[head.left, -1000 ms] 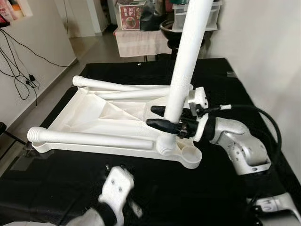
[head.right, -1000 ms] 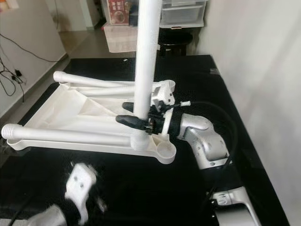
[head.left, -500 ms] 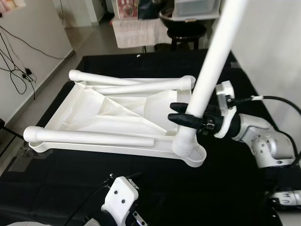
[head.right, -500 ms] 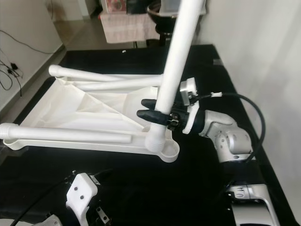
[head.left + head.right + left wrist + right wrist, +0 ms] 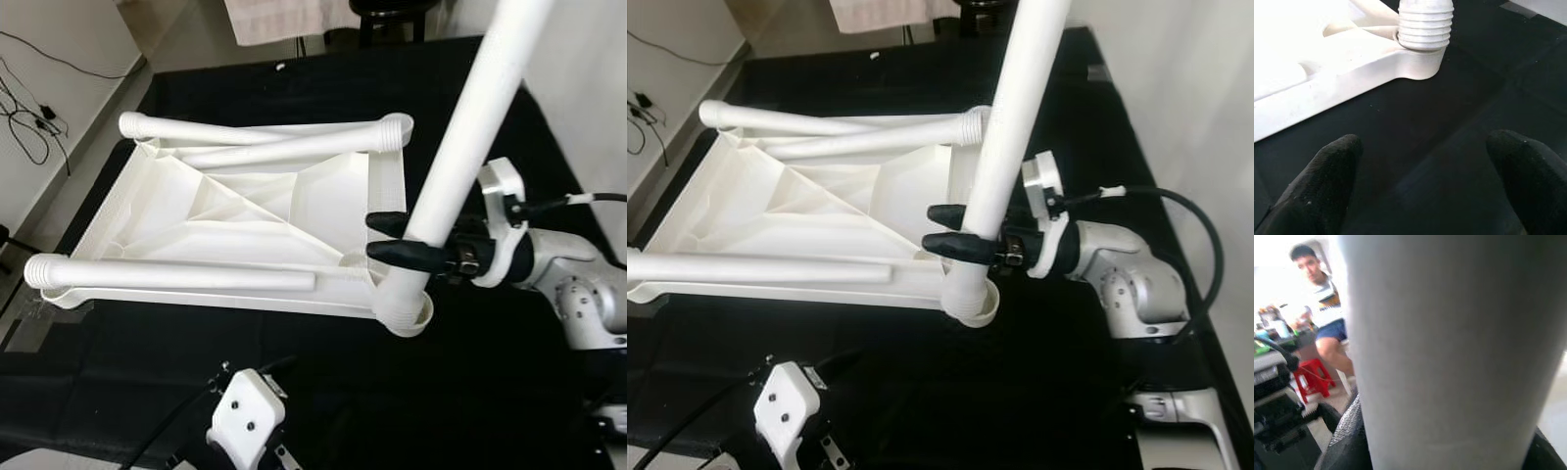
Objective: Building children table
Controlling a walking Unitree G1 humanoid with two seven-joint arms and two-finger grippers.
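A white plastic tabletop (image 5: 245, 215) lies upside down on a black table (image 5: 323, 382). Three white legs lie loose on it: one along the near rim (image 5: 176, 277) and two crossing at the far side (image 5: 294, 149). A fourth leg (image 5: 465, 127) stands tilted, its ribbed end (image 5: 402, 308) just over the near right corner socket. My right gripper (image 5: 392, 238) is shut on this leg just above that end. My left gripper (image 5: 1425, 166) hovers open over the black table, fingers wide apart, facing that corner and ribbed end (image 5: 1425, 24).
A white wall (image 5: 588, 88) runs close along the table's right side. Cables (image 5: 24, 127) hang against the wall to the left. In the right wrist view a person (image 5: 1322, 308) sits in the background beside a red stool (image 5: 1312, 379).
The camera has tilted down and closer. My right gripper has carried the standing leg to the right, so its ribbed end went from beside the corner socket to just over it.
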